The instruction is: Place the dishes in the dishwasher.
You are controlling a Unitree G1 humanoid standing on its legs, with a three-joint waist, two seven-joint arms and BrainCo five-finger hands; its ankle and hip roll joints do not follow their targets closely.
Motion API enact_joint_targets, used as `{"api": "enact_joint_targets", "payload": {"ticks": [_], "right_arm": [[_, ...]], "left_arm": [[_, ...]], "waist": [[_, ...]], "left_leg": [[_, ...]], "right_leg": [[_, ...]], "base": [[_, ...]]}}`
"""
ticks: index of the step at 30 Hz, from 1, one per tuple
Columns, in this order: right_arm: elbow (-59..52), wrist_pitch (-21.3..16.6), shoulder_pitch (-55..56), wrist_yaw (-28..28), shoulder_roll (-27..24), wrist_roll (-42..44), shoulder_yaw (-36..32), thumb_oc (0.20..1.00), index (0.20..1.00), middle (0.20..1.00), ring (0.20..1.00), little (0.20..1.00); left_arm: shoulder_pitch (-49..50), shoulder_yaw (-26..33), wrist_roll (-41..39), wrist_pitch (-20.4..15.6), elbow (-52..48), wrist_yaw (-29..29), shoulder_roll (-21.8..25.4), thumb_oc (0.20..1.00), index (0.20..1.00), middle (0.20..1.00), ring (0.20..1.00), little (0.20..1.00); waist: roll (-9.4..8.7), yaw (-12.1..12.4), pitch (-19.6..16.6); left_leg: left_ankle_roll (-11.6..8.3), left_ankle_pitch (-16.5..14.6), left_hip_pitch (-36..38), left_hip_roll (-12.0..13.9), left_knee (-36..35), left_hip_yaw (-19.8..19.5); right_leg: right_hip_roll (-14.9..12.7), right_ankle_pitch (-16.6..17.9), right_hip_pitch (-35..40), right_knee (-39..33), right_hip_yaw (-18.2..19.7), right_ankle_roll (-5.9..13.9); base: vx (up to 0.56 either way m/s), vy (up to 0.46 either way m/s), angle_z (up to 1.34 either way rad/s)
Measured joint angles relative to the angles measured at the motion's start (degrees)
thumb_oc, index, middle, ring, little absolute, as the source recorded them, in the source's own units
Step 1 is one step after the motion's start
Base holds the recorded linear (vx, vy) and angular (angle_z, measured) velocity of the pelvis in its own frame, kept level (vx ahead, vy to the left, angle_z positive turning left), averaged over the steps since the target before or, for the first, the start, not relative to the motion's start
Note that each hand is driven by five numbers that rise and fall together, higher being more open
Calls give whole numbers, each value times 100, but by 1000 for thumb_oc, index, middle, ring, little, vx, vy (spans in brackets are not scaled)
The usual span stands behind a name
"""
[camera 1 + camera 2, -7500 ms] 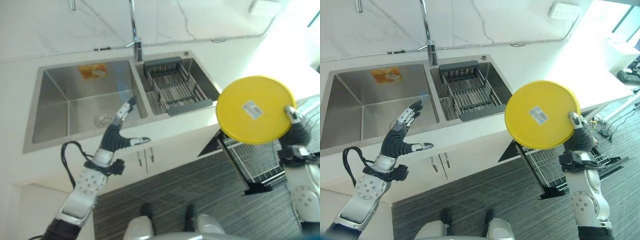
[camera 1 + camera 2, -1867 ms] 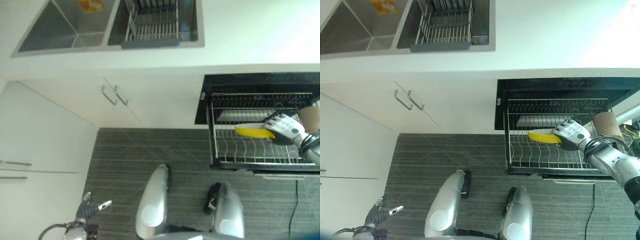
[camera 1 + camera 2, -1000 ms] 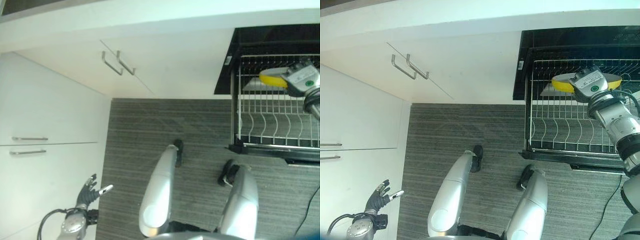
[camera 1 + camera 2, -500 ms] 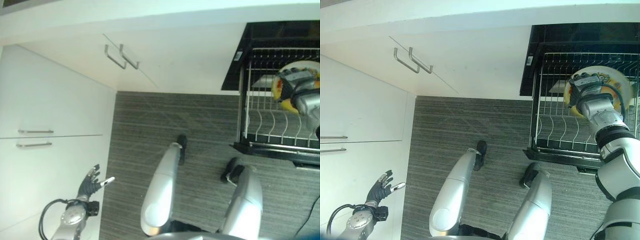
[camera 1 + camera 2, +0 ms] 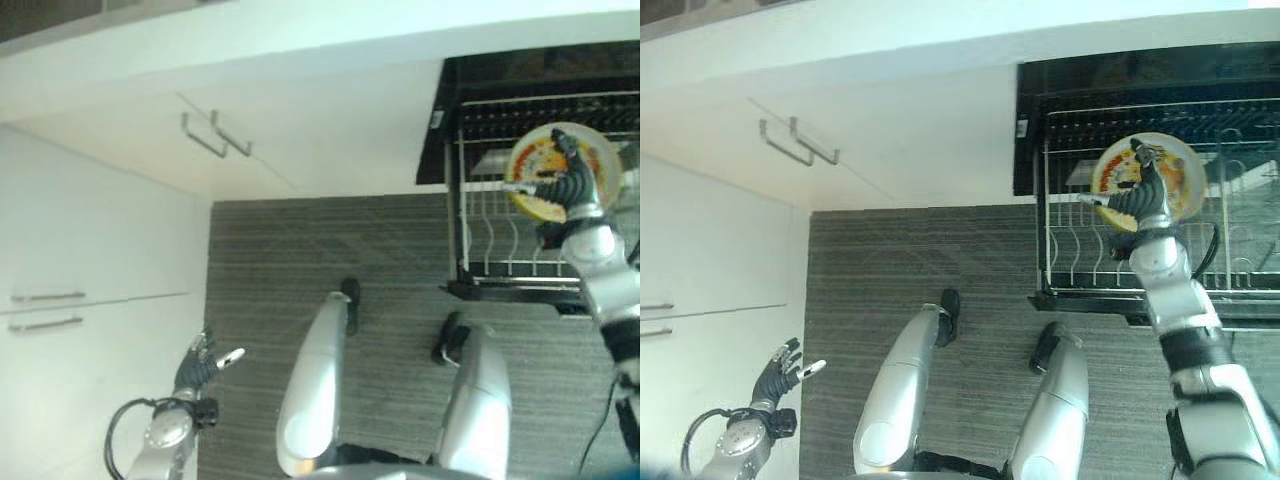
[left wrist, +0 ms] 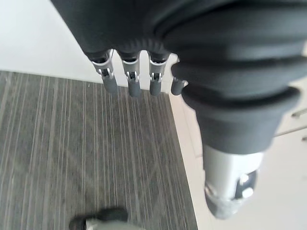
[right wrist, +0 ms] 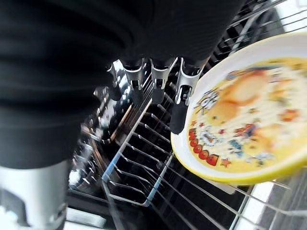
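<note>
Down at lower left, the left hand (image 5: 196, 368) hangs idle over the striped floor (image 5: 390, 240) beside white cabinet fronts (image 5: 90, 300), fingers loosely spread, nothing in it. Two pairs of bar handles show on the cabinets: one pair (image 5: 216, 134) on the upper door, one pair (image 5: 42, 310) on the drawers at far left.

Further right, the dishwasher (image 5: 1140, 70) stands open with one wire rack (image 5: 1080, 265) pulled out. One plate (image 5: 1180, 165), yellow-rimmed with a cartoon print, lies roughly flat on the rack tines. Right hand (image 5: 1140, 200) is raised in front of it, fingers (image 7: 178, 108) straight and relaxed, tips at or just off the rim; contact cannot be told for sure. No other dishes visible in the rack.

Handling guess: plate looks like light, stiff plastic or melamine, smooth and a bit slippery, not very fragile. Best hold is a rim pinch, thumb on one face and fingers on the other. Lying on the tines it could slide if nudged.
</note>
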Motion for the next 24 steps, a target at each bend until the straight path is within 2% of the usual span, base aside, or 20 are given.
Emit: {"api": "enact_joint_targets", "payload": {"ticks": [1, 2, 3, 4, 6, 8, 10, 14, 15, 16, 17, 18, 21, 23, 24], "right_arm": [[-692, -16, 409, -158, 538, -6, -151, 1000, 1000, 1000, 1000, 1000], [-1214, -33, 692, -239, 876, -10, -155, 1000, 1000, 1000, 1000, 1000], [-1549, -43, 866, -251, 892, 20, -137, 1000, 1000, 1000, 1000, 1000], [-1642, -189, 946, -296, 701, 363, -190, 1000, 1000, 1000, 1000, 1000], [-1399, -601, 1038, -295, 976, 1081, -533, 1000, 1000, 1000, 1000, 1000], [-1095, -629, 1419, 52, 1030, 2340, -619, 1000, 1000, 1000, 1000, 1000], [-1067, -677, 1644, 210, 1066, 2812, -694, 1000, 1000, 1000, 1000, 1000], [-1684, -1154, 1855, 239, 1045, 2690, -1007, 1000, 1000, 1000, 1000, 1000], [-2160, -1622, 1866, 32, 967, 2128, -1178, 1000, 1000, 1000, 1000, 1000], [-2183, -1666, 1869, 0, 947, 2067, -1202, 1000, 1000, 1000, 1000, 1000], [-2159, -1973, 1953, -429, 797, 1578, -1534, 1000, 1000, 1000, 1000, 1000], [-2072, -2053, 2007, -706, 790, 1399, -1758, 1000, 1000, 1000, 1000, 1000], [-1261, -2171, 2201, -1657, 876, 998, -1841, 1000, 1000, 1000, 1000, 1000], [35, -2266, 2479, -2053, 1347, 1002, -1526, 1000, 1000, 1000, 1000, 1000], [296, -2265, 2562, -2100, 1469, 1012, -1425, 1000, 1000, 1000, 1000, 1000]], "left_arm": [[41, 5, 13, 22, 9, 79, -127, 1000, 1000, 1000, 1000, 1000], [37, 59, 15, 47, 7, 140, -217, 1000, 1000, 1000, 1000, 1000], [-1, 62, 19, 69, -8, 155, -256, 1000, 1000, 1000, 1000, 1000], [-59, 40, 21, 56, 19, 257, -328, 1000, 1000, 1000, 1000, 1000], [-59, 18, 24, 9, 98, 334, -434, 1000, 1000, 1000, 1000, 1000], [-19, 45, 23, -68, 261, 508, -415, 1000, 1000, 1000, 1000, 1000], [126, 60, 22, -139, 308, 535, -413, 1000, 1000, 1000, 1000, 1000], [163, 40, 27, -203, 488, 611, -453, 1000, 1000, 1000, 1000, 1000], [163, 32, 26, -264, 508, 628, -477, 1000, 1000, 1000, 1000, 1000], [161, 34, 26, -274, 507, 630, -474, 1000, 1000, 1000, 1000, 1000], [136, 55, 26, -312, 481, 632, -445, 1000, 1000, 1000, 1000, 1000], [135, 66, 26, -321, 473, 631, -419, 1000, 1000, 1000, 1000, 1000], [141, 268, 21, -357, 582, 590, -396, 1000, 1000, 1000, 1000, 1000], [148, 340, 19, -375, 639, 575, -328, 1000, 1000, 1000, 1000, 1000], [150, 355, 21, -374, 627, 572, -336, 1000, 1000, 1000, 1000, 1000]], "waist": [[-133, -187, 2], [-243, -236, -4], [-287, -315, -1], [-300, -410, -3], [-324, -394, -1], [-396, -375, 0], [-465, -402, -3], [-640, -524, -14], [-693, -550, -21], [-701, -563, -26], [-737, -576, -40], [-745, -587, -44], [-750, -666, -49], [-741, -690, -50], [-733, -687, -50]], "left_leg": [[-1, -12, 105, 61, -40, 62], [-10, -17, 167, 105, -83, 130], [-12, -26, 165, 156, -101, 154], [-10, -6, 189, 166, -175, 167], [-30, 33, 354, 192, -316, 181], [-93, 194, 498, 256, -665, 203], [-134, 253, 642, 318, -846, 200], [-238, 333, 1019, 420, -1202, 243], [-254, 339, 1206, 488, -1285, 311], [-253, 337, 1217, 490, -1288, 316], [-252, 335, 1260, 501, -1288, 360], [-255, 333, 1255, 503, -1282, 372], [-261, 310, 1271, 497, -1255, 462], [-246, 291, 1271, 479, -1265, 491], [-246, 290, 1271, 469, -1265, 492]], "right_leg": [[78, 39, 68, -92, 71, 27], [125, 68, 76, -135, 137, 31], [157, 112, 68, -199, 146, 5], [182, 163, 90, -285, 148, 0], [225, 203, 231, -403, 144, -2], [313, 279, 332, -638, 66, -35], [382, 344, 481, -816, -15, -41], [536, 397, 790, -1089, -42, -29], [612, 432, 957, -1220, -29, -45], [615, 432, 965, -1225, -27, -45], [623, 433, 984, -1254, -8, -43], [624, 434, 981, -1259, -3, -42], [620, 451, 952, -1275, 93, -12], [596, 453, 931, -1250, 131, 0], [584, 445, 925, -1227, 134, 2]], "base": [[42, 50, -38], [32, 52, -41], [34, 48, -27], [32, 19, -15], [31, -60, -6], [45, -101, -4], [34, -59, -7], [54, -30, -10], [70, 21, -19], [59, 23, -21], [36, 20, -7], [37, 26, -8], [35, 15, -11], [35, -17, -6], [17, -27, 3]]}}
